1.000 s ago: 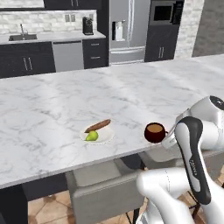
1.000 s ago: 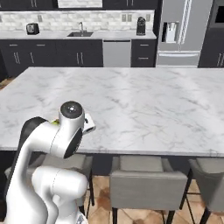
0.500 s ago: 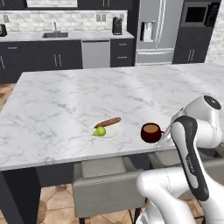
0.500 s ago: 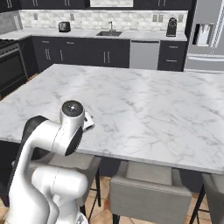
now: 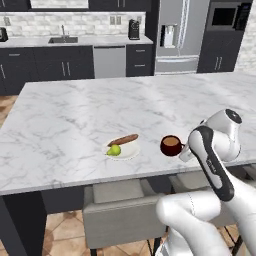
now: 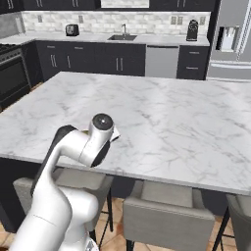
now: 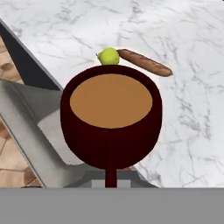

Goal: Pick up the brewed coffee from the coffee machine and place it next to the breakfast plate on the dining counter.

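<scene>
The brewed coffee (image 5: 171,145), a dark red mug full of brown liquid, hangs at the near edge of the dining counter (image 5: 75,115), just right of the breakfast plate (image 5: 122,149). My gripper (image 5: 184,150) is shut on the mug's side handle, largely hidden behind my forearm. In the hand view the brewed coffee (image 7: 110,113) sits close up, its handle running down to my gripper (image 7: 110,181). The plate's green pear (image 7: 108,56) and brown baguette (image 7: 144,62) lie just beyond it. I cannot tell whether the mug touches the marble. The coffee machine (image 5: 133,29) (image 6: 192,30) stands on the far worktop.
Grey stools (image 5: 117,210) (image 6: 162,211) are tucked under the counter's near edge. At the back are dark cabinets, a sink (image 5: 62,39), a steel fridge (image 5: 175,35), a toaster (image 6: 72,30) and a stove (image 6: 12,73). Bare marble (image 6: 171,112) spreads behind the plate.
The whole picture has shifted in both base views, so the camera has moved along the counter. The mug stays in my shut gripper, right of the plate.
</scene>
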Controlling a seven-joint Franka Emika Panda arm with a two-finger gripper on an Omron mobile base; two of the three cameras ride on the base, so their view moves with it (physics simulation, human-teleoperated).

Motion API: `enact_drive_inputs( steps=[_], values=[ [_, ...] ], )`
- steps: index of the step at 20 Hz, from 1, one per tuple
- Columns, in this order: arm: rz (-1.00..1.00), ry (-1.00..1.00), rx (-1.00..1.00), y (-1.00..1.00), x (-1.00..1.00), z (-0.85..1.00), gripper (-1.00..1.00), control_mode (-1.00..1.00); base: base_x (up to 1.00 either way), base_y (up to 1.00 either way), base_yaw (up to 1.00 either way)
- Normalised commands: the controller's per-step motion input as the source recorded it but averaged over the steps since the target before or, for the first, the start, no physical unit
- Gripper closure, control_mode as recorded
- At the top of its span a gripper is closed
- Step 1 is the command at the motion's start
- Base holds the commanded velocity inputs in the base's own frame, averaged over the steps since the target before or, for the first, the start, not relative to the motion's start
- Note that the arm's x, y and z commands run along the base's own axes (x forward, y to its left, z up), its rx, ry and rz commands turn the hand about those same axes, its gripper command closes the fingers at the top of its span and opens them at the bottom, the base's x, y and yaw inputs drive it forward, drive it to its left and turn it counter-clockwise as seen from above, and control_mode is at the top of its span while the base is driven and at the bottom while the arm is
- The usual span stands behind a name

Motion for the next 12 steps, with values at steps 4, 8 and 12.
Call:
enact_drive_inputs(
  steps=[4,8,12],
  values=[
    [0.0,0.06,0.0,-0.32,0.85,-0.04,1.0,-1.0,0.0,0.0,0.0],
    [0.0,0.07,0.0,-0.28,0.93,-0.05,1.0,-1.0,0.0,0.0,0.0],
    [0.0,0.06,0.0,-0.12,0.89,-0.09,1.0,-1.0,0.0,0.0,0.0]
  ],
)
